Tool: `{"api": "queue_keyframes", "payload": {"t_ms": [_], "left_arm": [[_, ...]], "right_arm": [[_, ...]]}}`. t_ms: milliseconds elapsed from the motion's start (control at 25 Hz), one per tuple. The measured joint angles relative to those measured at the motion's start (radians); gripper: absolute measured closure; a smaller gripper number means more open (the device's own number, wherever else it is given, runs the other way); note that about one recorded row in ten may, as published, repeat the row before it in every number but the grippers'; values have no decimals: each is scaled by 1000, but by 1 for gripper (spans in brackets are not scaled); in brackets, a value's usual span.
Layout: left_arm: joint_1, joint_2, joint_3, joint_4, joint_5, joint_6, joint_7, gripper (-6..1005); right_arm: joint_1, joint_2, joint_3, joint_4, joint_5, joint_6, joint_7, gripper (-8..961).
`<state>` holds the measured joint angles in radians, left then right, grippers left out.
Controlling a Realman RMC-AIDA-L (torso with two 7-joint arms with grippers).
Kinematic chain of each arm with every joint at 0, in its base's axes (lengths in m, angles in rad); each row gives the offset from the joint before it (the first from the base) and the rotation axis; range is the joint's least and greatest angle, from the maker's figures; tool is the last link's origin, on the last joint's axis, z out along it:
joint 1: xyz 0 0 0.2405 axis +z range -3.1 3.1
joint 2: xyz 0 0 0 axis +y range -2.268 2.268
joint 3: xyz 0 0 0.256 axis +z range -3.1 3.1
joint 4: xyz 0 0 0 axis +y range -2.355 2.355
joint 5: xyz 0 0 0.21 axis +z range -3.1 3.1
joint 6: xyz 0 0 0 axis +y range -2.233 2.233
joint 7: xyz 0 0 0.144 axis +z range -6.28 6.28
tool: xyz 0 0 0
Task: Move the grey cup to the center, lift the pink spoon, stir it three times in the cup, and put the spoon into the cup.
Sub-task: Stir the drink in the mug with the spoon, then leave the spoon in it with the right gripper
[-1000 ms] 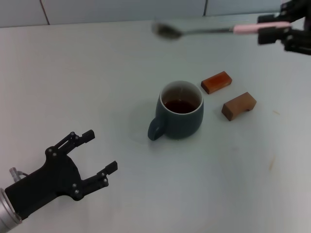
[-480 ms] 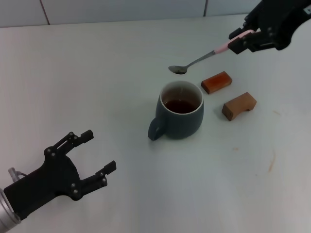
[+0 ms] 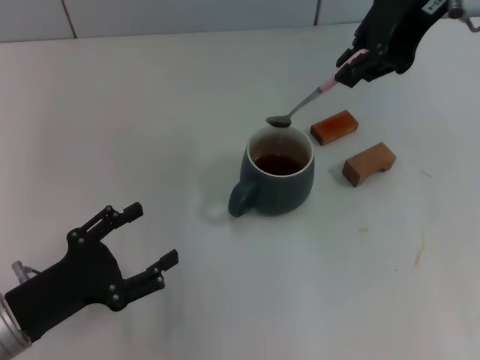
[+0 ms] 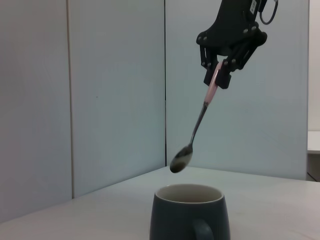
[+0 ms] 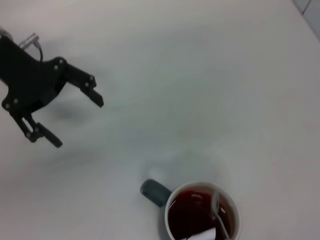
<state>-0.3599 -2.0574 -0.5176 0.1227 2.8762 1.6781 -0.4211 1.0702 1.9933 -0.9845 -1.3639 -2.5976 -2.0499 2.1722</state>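
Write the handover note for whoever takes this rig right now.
Right gripper: shut on the pink spoon, held tilted, bowl down, just above the grey cup.
Left gripper: open, idle near the front-left of the table.
Done: cup at center, spoon lifted.
Left: lower the spoon into the liquid, stir three times, release it in the cup.
Two wooden blocks lie right of the cup.

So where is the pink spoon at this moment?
The right gripper holds the pink spoon by its handle in the air, tilted, with its bowl just above the far rim of the grey cup, not yet in the liquid.
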Motion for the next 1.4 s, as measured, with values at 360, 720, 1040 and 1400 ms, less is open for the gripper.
{"api": "queue_keyframes", "payload": {"t_ms": [360,720,1040,1400], "left_arm": [[1,-1,1,0,0,-1,0,137],[0,-1,-2,3,0,-3,1,137],[0,-1,2,3,4,-15,1,137],[-2,-3,4,3,6,-35,1,137]], "right_arm": [[60,13,-38,96,-78,1,9,843],[87,46,-143,188,-111,76,16,842],[111,70,-174,297,-143,177,-9,843],[116,81,-197,326,-136,218,-12,843]]}}
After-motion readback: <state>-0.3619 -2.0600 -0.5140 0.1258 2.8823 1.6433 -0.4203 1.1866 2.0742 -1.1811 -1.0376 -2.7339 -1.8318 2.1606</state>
